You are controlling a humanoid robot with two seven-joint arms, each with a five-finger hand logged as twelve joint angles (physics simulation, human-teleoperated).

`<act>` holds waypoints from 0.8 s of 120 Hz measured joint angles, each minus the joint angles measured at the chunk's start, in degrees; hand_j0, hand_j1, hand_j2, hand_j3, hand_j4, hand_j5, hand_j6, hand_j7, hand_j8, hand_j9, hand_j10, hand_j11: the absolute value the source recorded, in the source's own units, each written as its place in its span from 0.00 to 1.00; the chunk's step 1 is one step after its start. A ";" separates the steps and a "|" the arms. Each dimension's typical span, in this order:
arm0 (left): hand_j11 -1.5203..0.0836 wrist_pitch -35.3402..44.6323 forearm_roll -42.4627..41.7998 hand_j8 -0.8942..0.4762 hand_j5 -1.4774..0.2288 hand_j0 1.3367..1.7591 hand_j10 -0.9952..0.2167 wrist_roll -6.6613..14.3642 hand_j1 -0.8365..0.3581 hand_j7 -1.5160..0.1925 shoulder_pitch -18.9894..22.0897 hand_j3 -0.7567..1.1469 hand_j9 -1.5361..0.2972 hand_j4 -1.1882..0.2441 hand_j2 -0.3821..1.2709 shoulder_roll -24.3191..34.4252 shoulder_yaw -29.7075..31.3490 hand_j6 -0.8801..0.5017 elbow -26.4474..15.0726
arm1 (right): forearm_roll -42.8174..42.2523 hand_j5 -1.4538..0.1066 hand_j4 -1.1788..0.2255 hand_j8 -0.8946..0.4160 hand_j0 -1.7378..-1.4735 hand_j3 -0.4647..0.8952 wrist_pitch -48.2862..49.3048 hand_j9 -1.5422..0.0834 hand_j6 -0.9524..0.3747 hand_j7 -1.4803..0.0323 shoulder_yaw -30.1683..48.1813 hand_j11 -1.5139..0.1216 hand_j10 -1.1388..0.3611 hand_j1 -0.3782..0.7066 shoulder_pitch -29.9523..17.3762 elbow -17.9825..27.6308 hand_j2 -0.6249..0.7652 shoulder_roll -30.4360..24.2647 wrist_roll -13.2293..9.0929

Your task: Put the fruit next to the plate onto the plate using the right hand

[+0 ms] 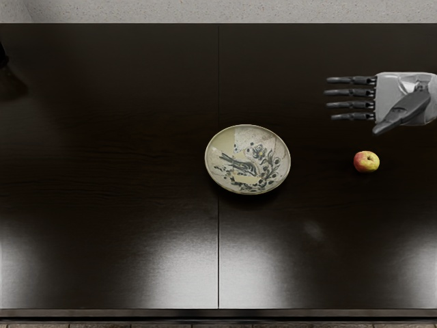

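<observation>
Red-and-yellow round fruit, small and apple-like, is seen lying on the dark, glossy wooden surface, to the right of a shallow cream ceramic plate painted with a dark bird-and-flower pattern. The fruit is set well apart from the plate's rim, with bare surface shown between the two, and the plate's painted face is fully exposed. The plate is placed near the middle of the surface, just right of a thin seam by which the top is divided from far edge to near edge.

The robot's grey right hand is pictured at the right edge of the head view, beyond the fruit and a little to its right, and the fruit is not touched by it. Its four dark fingers are held straight and side by side, pointed left, while the thumb is laid slantwise across the palm. The hand is spread flat and nothing is grasped in it.

Soft patches of light are reflected on the near part of the surface. A pale strip is shown beyond the far edge.
</observation>
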 joint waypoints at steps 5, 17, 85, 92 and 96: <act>0.76 0.00 0.00 0.48 0.69 0.76 0.63 0.00 0.76 0.71 0.08 0.40 0.67 0.67 0.26 0.00 0.00 0.47 0.00 | -0.04 0.91 0.82 0.66 0.30 0.34 0.00 0.93 0.70 0.95 -0.01 0.90 0.74 0.06 0.06 0.10 0.45 0.05 0.00; 0.76 0.00 0.00 0.48 0.69 0.76 0.63 0.00 0.76 0.71 0.09 0.40 0.67 0.67 0.26 0.00 -0.01 0.47 0.03 | -0.12 0.91 0.82 0.66 0.30 0.34 0.00 0.93 0.70 0.95 0.00 0.90 0.74 0.06 0.00 0.24 0.45 0.08 0.00; 0.76 0.00 0.00 0.48 0.69 0.76 0.63 0.00 0.76 0.71 0.11 0.40 0.67 0.67 0.26 0.00 -0.06 0.47 0.09 | -20.39 0.91 0.82 0.66 0.30 0.34 -1.83 0.92 0.69 0.95 -9.22 0.90 0.74 0.06 13.07 13.71 0.44 1.72 0.00; 0.76 0.00 0.00 0.48 0.69 0.76 0.63 0.00 0.76 0.71 0.09 0.40 0.67 0.67 0.26 0.00 -0.08 0.47 0.09 | -21.53 0.90 0.82 0.66 0.30 0.34 -6.31 0.92 0.69 0.95 -16.18 0.90 0.74 0.06 18.93 14.87 0.44 2.80 0.00; 0.76 0.00 0.00 0.48 0.69 0.76 0.63 0.00 0.76 0.71 0.09 0.40 0.67 0.67 0.26 0.00 -0.07 0.47 0.09 | -21.99 0.90 0.82 0.66 0.30 0.34 -9.65 0.92 0.69 0.95 -20.23 0.90 0.74 0.06 22.07 15.31 0.44 4.02 0.00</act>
